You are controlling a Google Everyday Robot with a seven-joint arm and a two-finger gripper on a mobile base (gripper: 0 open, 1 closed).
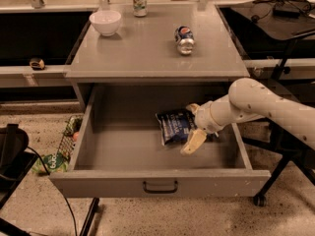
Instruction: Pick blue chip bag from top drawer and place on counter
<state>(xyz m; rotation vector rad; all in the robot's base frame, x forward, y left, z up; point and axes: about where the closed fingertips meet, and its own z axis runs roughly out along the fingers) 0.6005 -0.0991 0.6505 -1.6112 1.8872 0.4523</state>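
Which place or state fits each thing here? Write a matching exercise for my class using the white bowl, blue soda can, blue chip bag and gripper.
Things:
1. white bowl
2. blue soda can
3. blue chip bag
4. gripper

Places or states:
A. on its side on the counter
B. open, straddling the bag's body
C. upright at the counter's back left
D. lying on the top drawer floor

Pairs: 1-C, 2-A, 3-D, 4-B

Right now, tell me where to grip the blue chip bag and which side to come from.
Take the blue chip bag around its body, coming from above on the right. It lies flat on the floor of the top drawer, but the open fingers can close around its full body, front to back, and the gripper sits over it.
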